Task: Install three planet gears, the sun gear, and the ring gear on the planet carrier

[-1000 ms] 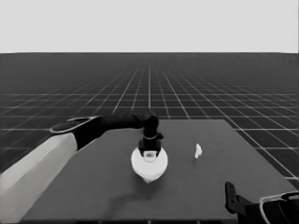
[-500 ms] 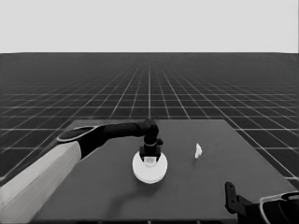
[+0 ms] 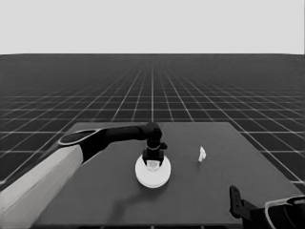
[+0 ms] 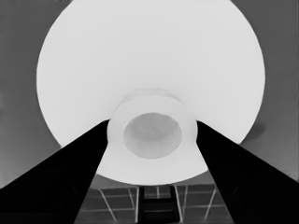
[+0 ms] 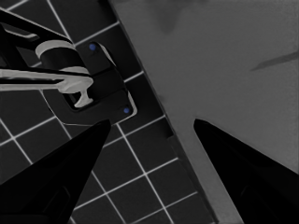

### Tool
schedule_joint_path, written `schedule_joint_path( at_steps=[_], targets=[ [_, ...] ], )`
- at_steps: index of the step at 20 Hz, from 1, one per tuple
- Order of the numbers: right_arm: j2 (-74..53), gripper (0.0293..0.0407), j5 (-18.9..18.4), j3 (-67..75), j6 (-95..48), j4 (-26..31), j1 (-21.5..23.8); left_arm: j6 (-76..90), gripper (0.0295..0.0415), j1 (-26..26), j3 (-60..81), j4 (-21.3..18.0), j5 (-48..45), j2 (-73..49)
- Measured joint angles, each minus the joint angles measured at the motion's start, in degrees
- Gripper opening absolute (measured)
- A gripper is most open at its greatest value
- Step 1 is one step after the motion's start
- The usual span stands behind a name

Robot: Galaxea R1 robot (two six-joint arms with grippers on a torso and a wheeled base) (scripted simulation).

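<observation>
The left gripper (image 3: 153,163) stood over the middle of the counter (image 3: 114,200), its arm reaching in from nine o'clock. Under it lay the larger round part (image 3: 152,175), the only white disc in sight in the head view; no gears and no smaller round part showed anywhere, so they were presumably hidden beneath it, which suggests the ring gear step was the one in hand, at or near its end.

In the left wrist view the two fingers (image 4: 70,177) were clenched on a raised round hub (image 4: 152,133) at the centre of the larger round part (image 4: 149,56), one finger pressed to each side of it. Whether the disc was fully seated on what lay below could not be told from these views.

A thin white piece (image 3: 202,154) stood apart on the counter at about three o'clock from the disc, touching nothing.

The right gripper (image 5: 149,135) waited at the counter's near right corner, at five o'clock in the head view; its fingers were spread with nothing between them, looking down on the counter's edge and the floor grid.

By my reckoning the next move called for settling the disc level and square, then loosening the fingers and lifting straight up so the hub was not dragged sideways
</observation>
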Motion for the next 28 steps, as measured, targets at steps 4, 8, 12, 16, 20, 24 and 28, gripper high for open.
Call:
schedule_joint_path(
  at_steps=[4,8,12,16,20,24,28],
  targets=[
    [0.00,0.0385,0.00,0.00,0.00,0.00,0.00,2.00,0.0349,0.12,0.02,-0.02,0.03,0.04],
    [0.00,0.0385,0.00,0.00,0.00,0.00,0.00,4.00,0.0349,0.12,-0.01,0.01,0.14,-0.04],
    [0.00,0.0385,0.00,0.00,0.00,0.00,0.00,6.00,0.0349,0.11,-0.04,0.02,0.17,-0.10],
    [0.00,0.0385,0.00,0.00,0.00,0.00,0.00,8.00,0.0349,0.11,-0.05,0.02,0.18,-0.11],
    [0.00,0.0385,0.00,0.00,0.00,0.00,0.00,10.00,0.0349,0.12,-0.04,0.02,0.18,-0.09],
    [0.00,0.0385,0.00,0.00,0.00,0.00,0.00,12.00,0.0349,0.14,-0.03,0.03,0.18,-0.10],
    [0.00,0.0385,0.00,0.00,0.00,0.00,0.00,14.00,0.0349,0.54,-0.09,0.01,0.14,-0.13]
  ],
)
